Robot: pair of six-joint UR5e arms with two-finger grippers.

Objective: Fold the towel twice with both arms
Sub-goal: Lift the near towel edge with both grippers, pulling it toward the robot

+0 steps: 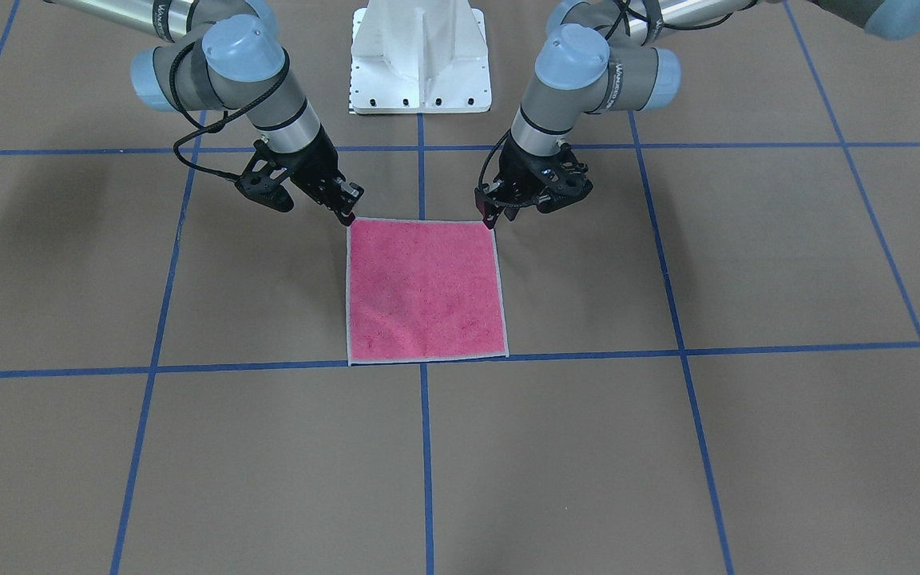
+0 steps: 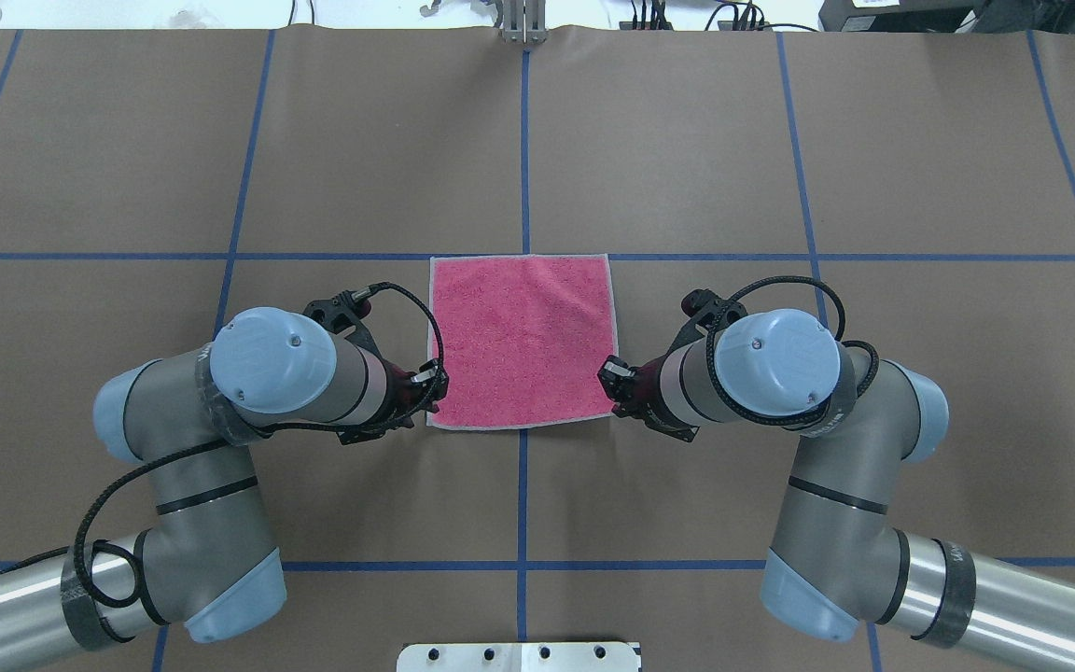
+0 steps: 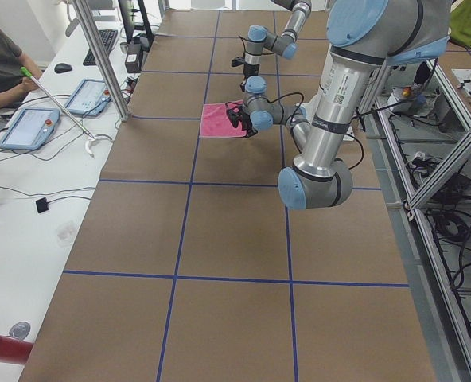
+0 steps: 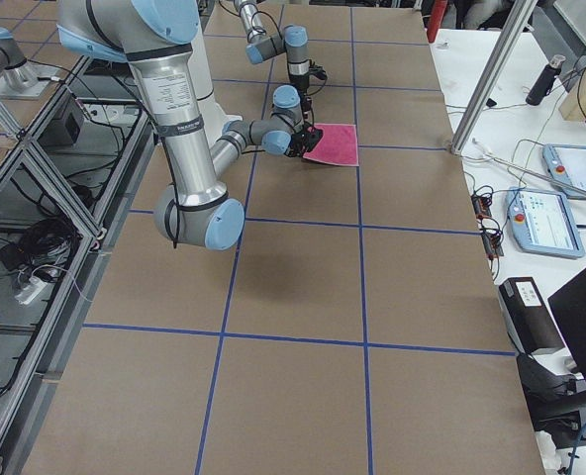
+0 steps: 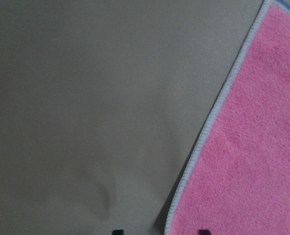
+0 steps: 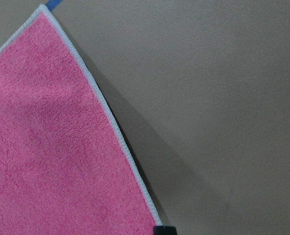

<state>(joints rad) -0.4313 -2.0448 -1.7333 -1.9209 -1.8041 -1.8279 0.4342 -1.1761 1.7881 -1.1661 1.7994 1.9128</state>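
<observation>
The towel (image 1: 426,291) lies flat and square on the brown table, pink face up, with its light grey edging all round (image 2: 521,341). My left gripper (image 2: 432,390) is low at the towel's near left corner, on the right of the front-facing view (image 1: 492,216). In the left wrist view its two fingertips stand apart astride the towel's edge (image 5: 253,147), open. My right gripper (image 2: 610,383) is low at the near right corner (image 1: 346,212) and is shut. Its wrist view shows one fingertip (image 6: 164,229) just beside the edging (image 6: 52,147).
The white pedestal base (image 1: 420,56) stands behind the grippers on the robot's side. Blue tape lines (image 2: 523,140) grid the table. A person (image 3: 1,68) sits at a side desk with tablets, and a red cylinder (image 3: 1,348) lies at that desk's near end.
</observation>
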